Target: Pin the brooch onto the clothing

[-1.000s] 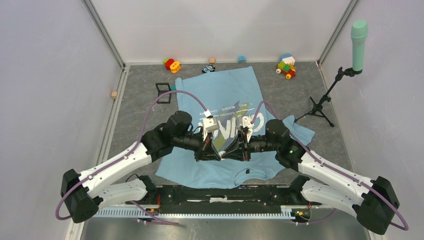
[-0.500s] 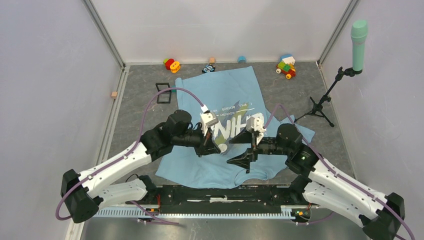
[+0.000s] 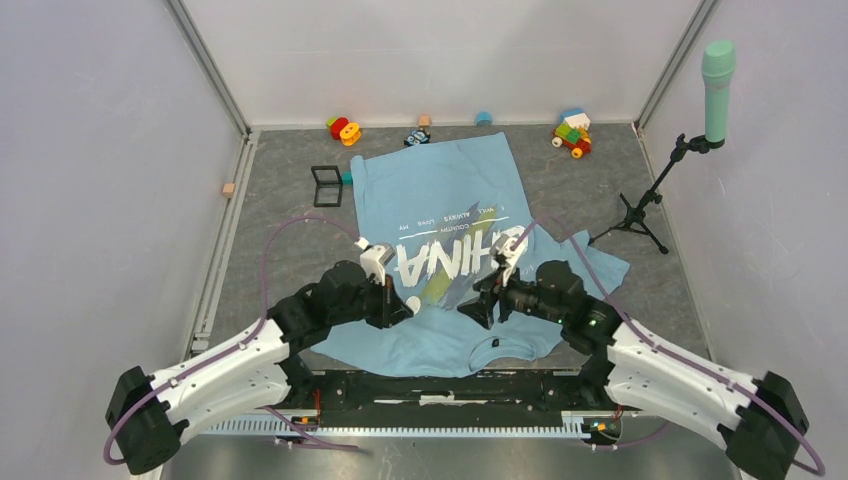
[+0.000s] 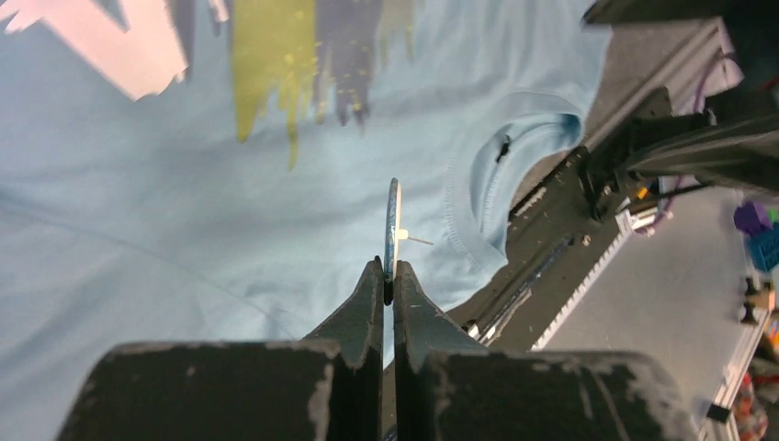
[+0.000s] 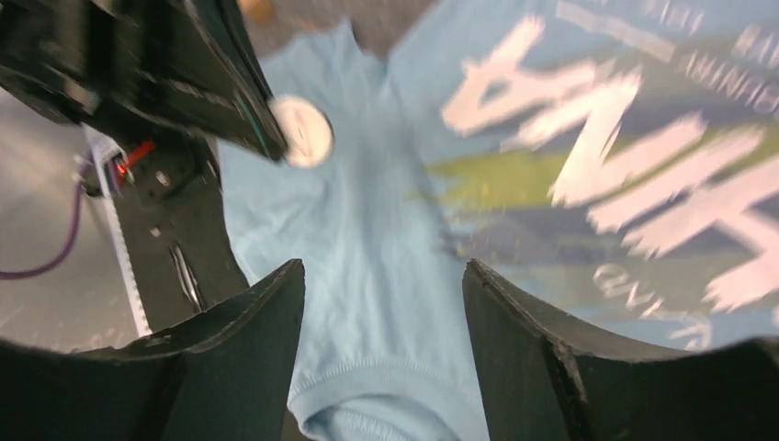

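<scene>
The brooch (image 4: 393, 216) is clamped edge-on between the closed fingers of the left claw (image 4: 387, 276), at the centre of the left wrist view, with a small pin sticking out to one side. It is held clear above the T-shirt (image 3: 440, 190), near the collar at the lower middle of the top view, presumably so the pin can be pressed into the fabric. The right claw (image 5: 381, 303) is seen spread apart and empty, probably freed to steady the cloth laid flat on the worktop (image 3: 280, 200).

Bright even light, soft shadows; motion blur over the clothing (image 5: 367, 276) in right wrist view.
</scene>
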Controlling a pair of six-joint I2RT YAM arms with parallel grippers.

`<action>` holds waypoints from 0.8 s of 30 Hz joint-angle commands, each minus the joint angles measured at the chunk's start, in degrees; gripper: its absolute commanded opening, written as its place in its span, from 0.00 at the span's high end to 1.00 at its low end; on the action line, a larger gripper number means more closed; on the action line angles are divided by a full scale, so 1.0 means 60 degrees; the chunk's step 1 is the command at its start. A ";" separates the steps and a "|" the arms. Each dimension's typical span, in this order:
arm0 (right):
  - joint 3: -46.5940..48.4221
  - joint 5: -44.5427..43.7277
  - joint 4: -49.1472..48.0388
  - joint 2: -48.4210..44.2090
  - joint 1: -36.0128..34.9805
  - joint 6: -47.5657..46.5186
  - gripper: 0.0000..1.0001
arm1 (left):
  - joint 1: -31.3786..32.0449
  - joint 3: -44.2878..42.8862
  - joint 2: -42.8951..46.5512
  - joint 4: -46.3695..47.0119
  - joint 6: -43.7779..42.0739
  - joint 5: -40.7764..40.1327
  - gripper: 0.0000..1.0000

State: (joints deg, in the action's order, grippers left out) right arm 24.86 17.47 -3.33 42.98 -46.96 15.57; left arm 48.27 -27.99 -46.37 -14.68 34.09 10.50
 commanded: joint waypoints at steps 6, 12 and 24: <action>0.0250 -0.3738 -0.0731 0.2655 -0.2595 0.0704 0.46 | -0.0380 0.0585 0.0300 0.0532 0.1427 -0.1153 0.98; 0.1416 -0.5206 -0.0630 0.4897 -0.4198 0.0550 0.49 | -0.0818 0.0778 0.0249 0.0630 0.1453 -0.0947 0.98; 0.2521 -0.5274 -0.1065 0.7288 -0.4698 0.0162 0.58 | -0.1058 0.0959 0.0710 0.0181 0.1455 -0.0945 0.98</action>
State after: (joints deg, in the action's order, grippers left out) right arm 37.41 -12.75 -7.05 84.55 -74.96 17.76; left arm 42.17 -22.74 -43.46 -13.61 41.39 5.58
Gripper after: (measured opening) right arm 0.430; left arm 0.045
